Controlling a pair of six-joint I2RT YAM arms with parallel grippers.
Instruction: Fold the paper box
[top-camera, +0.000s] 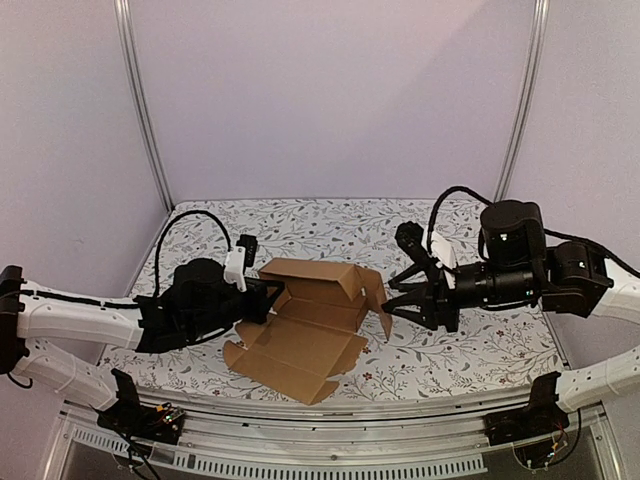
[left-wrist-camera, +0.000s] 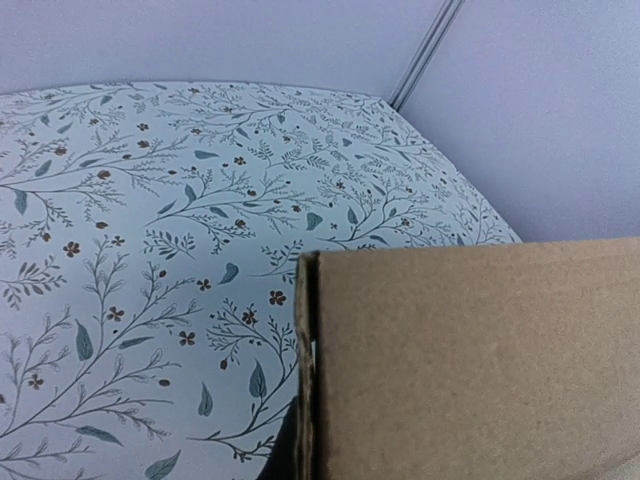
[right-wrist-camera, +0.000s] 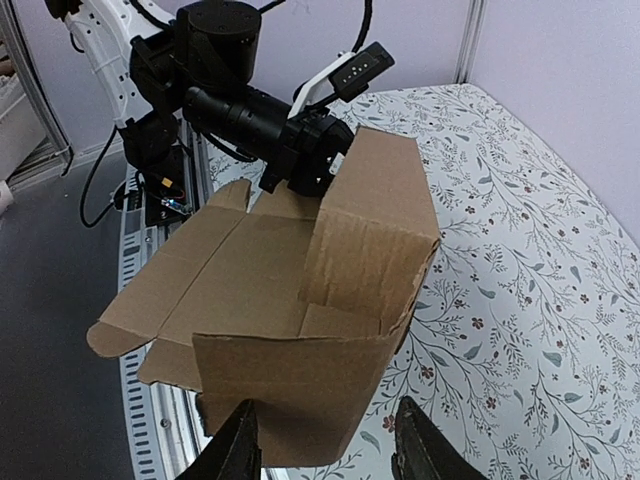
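top external: paper box (top-camera: 305, 325) is held half-formed over the middle of the flower-print table (top-camera: 470, 350), between the two arms. its base sheet is held tilted off the cloth with loose flaps spread toward the near edge; the far wall and the right end stand raised

left claw (top-camera: 268, 298): at the box's left side, touching the raised wall. from the right wrist view it is closed and pinches the top corner of that upright panel. left wrist view: brown card fills the lower right of the picture, its cut edge upright and close to the lens, printed cloth behind it; the claw's own fingers are not in sight there

right claw (top-camera: 392, 300): at the box's right end, level with the raised flap. right wrist view: its two black fingers (right-wrist-camera: 235, 452) stand well apart at the bottom of the picture, with the nearest flap just above and between them, broad face toward the lens. claw is open and grips nothing; cannot tell whether a fingertip touches the card

box interior is open at the top, with one slotted panel folded inward along the right wall
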